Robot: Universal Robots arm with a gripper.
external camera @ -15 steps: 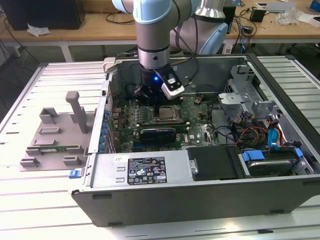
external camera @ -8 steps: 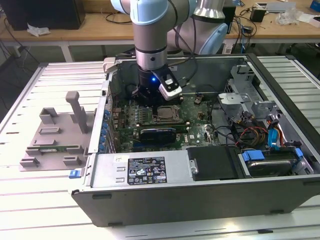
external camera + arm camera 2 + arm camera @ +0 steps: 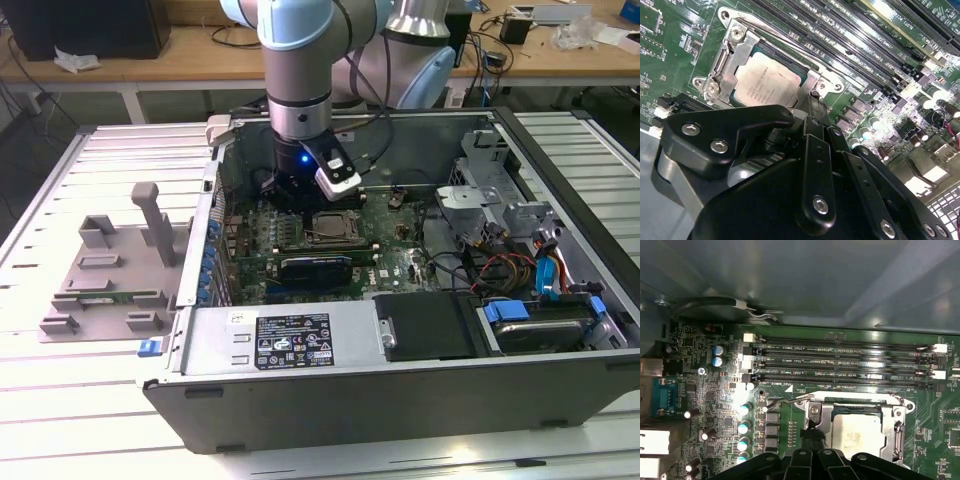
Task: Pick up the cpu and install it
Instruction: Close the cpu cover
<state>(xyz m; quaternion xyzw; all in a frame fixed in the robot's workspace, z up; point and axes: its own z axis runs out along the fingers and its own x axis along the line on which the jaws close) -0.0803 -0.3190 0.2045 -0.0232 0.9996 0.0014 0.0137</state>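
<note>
Sitting in its motherboard socket [image 3: 720, 62], the cpu [image 3: 765, 82] lies just beside the gripper [image 3: 811, 107], which is shut on nothing.

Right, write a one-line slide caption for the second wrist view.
Gripper close to the cpu lying in the motherboard socket, beside the memory slots.

The cpu [image 3: 767, 82] is a small, thin square chip with a pale silvery top carrying faint print. It lies flat, face up, seated in the metal-framed socket [image 3: 728, 56] on the green board [image 3: 670, 35]. In the exterior view it sits at twelve o'clock from the long black card [image 3: 315, 268].
</note>
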